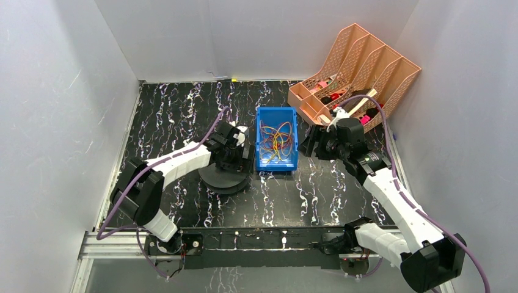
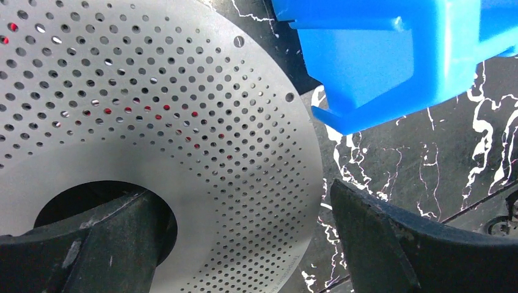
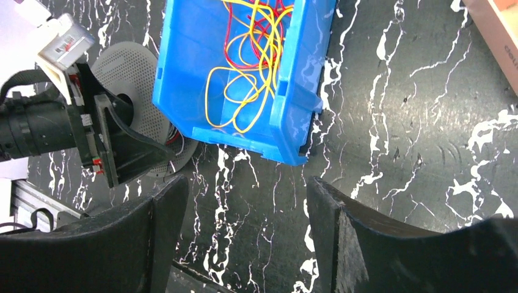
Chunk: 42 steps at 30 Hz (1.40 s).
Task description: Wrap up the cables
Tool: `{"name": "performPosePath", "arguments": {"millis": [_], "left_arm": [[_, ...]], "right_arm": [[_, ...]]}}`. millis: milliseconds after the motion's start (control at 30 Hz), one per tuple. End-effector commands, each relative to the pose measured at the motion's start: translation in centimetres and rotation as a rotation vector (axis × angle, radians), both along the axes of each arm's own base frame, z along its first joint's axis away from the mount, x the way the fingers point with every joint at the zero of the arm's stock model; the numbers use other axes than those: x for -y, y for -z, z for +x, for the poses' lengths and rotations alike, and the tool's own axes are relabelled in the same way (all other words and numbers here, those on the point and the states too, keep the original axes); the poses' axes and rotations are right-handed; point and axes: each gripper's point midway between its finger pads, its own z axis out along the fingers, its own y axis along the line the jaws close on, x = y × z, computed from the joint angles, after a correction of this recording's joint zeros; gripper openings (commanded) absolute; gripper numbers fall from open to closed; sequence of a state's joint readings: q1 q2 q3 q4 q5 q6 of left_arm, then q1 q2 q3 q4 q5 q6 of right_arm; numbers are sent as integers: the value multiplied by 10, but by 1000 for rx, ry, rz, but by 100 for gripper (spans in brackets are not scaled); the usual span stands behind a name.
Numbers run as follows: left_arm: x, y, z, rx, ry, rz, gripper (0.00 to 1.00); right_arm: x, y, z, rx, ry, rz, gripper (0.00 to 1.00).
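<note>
My right gripper [image 3: 247, 235] is hanging open and empty just short of the blue plastic bin [image 3: 183, 61], where thin yellow and red cables [image 3: 253, 36] are lying tangled. My left gripper [image 2: 244, 244] is gaping empty over the perforated grey metal disc [image 2: 183, 91]. I judge picking is not yet begun; the next move calls for pinching one strand.

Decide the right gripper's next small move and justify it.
Probably shift the right gripper left over the bin and lower it onto a yellow loop. Some cables lie tangled in the bin, none held. The right gripper is open over the table beside it, and the left gripper, open too, hangs at the perforated disc.
</note>
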State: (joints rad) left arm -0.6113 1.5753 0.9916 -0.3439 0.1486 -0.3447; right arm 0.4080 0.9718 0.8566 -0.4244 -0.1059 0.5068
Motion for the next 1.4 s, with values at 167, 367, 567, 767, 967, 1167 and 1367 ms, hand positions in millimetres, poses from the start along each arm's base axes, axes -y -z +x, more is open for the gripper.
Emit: {"name": "performPosePath", "arguments": {"millis": [167, 367, 567, 767, 967, 1167, 1367], "left_arm": [[-7, -34, 9, 105, -20, 7, 98], [-5, -68, 8, 173, 8, -44, 98], [-12, -111, 7, 276, 32, -68, 98], [-31, -148, 8, 415, 3, -52, 98], [-49, -160, 4, 539, 1, -38, 98], [-65, -130, 4, 538, -11, 54, 98], [-66, -113, 0, 490, -12, 67, 98]], "right_arm": [[-9, -38, 20, 102, -46, -11, 75], [-21, -46, 42, 147, -109, -44, 72], [-44, -48, 70, 180, -217, -83, 68], [-65, -37, 105, 229, -302, -138, 67], [-90, -25, 128, 319, -448, -191, 65], [-114, -8, 137, 454, -675, -233, 56], [-123, 9, 150, 525, -803, -319, 57]]}}
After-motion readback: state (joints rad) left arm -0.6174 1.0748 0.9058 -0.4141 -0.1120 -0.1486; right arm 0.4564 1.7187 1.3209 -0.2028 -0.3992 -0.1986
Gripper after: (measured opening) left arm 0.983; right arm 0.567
